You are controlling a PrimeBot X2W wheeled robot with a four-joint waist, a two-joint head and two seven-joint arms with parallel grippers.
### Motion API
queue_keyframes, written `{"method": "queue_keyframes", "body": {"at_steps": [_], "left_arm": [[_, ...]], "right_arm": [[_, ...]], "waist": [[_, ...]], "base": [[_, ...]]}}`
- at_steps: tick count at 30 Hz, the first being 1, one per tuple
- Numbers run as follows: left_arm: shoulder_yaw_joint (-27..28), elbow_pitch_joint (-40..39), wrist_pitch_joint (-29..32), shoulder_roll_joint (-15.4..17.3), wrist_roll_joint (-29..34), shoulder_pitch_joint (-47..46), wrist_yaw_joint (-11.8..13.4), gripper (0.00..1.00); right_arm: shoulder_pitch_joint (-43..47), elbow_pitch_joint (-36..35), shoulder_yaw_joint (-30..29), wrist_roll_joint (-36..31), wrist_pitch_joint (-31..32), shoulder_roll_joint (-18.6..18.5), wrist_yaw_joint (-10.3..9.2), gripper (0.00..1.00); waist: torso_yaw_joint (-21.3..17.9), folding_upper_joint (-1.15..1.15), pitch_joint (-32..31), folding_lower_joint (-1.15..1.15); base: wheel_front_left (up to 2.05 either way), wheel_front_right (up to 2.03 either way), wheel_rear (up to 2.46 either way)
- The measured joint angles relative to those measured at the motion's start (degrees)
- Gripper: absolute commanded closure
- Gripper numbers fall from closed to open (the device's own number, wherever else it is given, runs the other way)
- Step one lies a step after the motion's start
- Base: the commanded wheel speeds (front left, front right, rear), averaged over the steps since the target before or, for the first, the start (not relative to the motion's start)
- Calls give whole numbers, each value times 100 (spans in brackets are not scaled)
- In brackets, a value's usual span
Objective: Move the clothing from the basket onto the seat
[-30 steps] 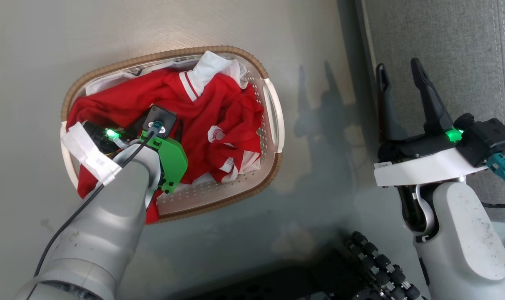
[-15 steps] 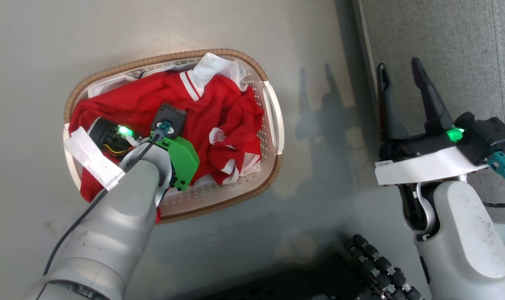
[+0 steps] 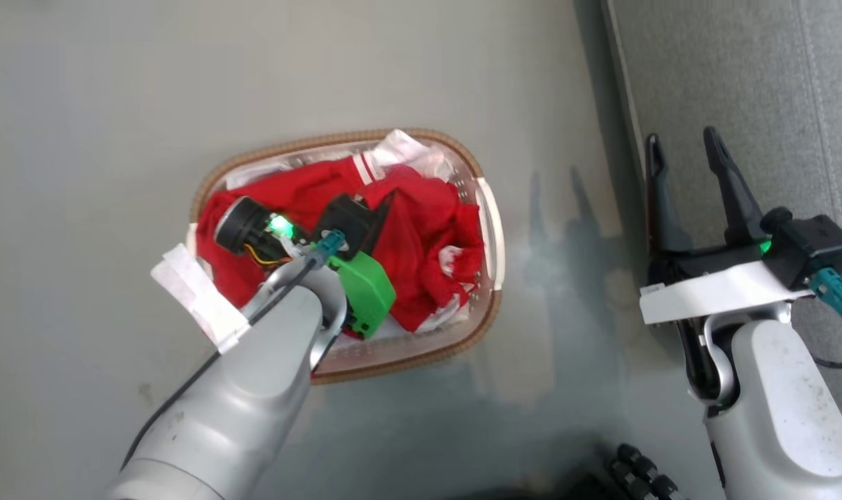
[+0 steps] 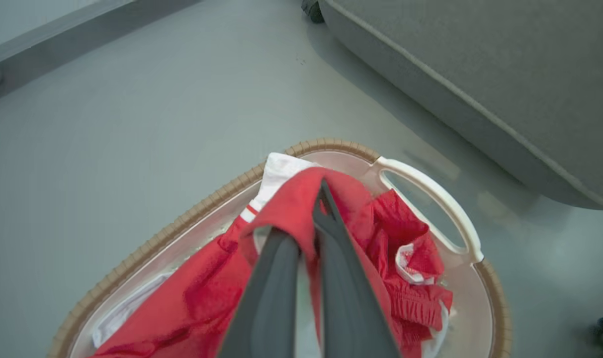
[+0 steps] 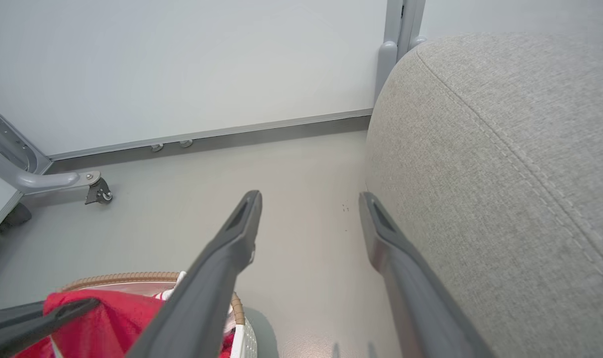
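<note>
The red clothing [image 3: 421, 243] with white stripes lies heaped in the oval white basket [image 3: 493, 229] on the floor. My left gripper [image 3: 384, 201] is over the basket, shut on a fold of the red fabric. In the left wrist view that fold drapes over the closed fingertips [image 4: 322, 191], lifted above the rest of the clothing [image 4: 207, 298] and the basket [image 4: 430, 184]. My right gripper [image 3: 681, 149] stands open and empty at the edge of the grey seat [image 3: 740, 83]. In the right wrist view its open gripper [image 5: 308, 199] has the seat [image 5: 480, 149] on its right.
A white piece of cloth [image 3: 407, 146] pokes out at the basket's far rim. The grey floor [image 3: 115, 139] surrounds the basket. A wall with a baseboard and a castered metal leg [image 5: 95, 186] lie beyond. My base's black rollers [image 3: 643, 472] show at the bottom.
The head camera has shifted, so the basket looks smaller and further right. My left gripper has risen out of the heap, drawing a fold of red cloth up with it. The right gripper stays open.
</note>
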Motion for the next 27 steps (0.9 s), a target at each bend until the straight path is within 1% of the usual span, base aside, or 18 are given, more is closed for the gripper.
{"method": "queue_keyframes", "body": {"at_steps": [4,9,16,22,27], "left_arm": [[-115,-447,-4,23,12,221,-16,100],[-241,-953,-12,255,120,411,-18,100],[-498,-1319,-13,525,238,475,-24,100],[-660,-1712,130,812,121,53,-25,100],[-792,-2008,394,1039,-25,-280,-26,100]], "right_arm": [[210,102,-94,-140,1,0,1,0],[599,247,-170,-222,0,-1,1,0],[1127,421,-134,-237,0,-1,1,0],[1390,464,-35,-191,0,-1,1,0],[1472,483,93,-200,0,-2,1,0]], "waist": [[142,0,-430,0],[306,0,-1059,0],[482,0,-1993,0],[570,0,-2734,0],[607,0,-3219,0]], "base": [[0,0,0],[0,0,0],[0,0,0],[0,0,0],[0,0,0]]}}
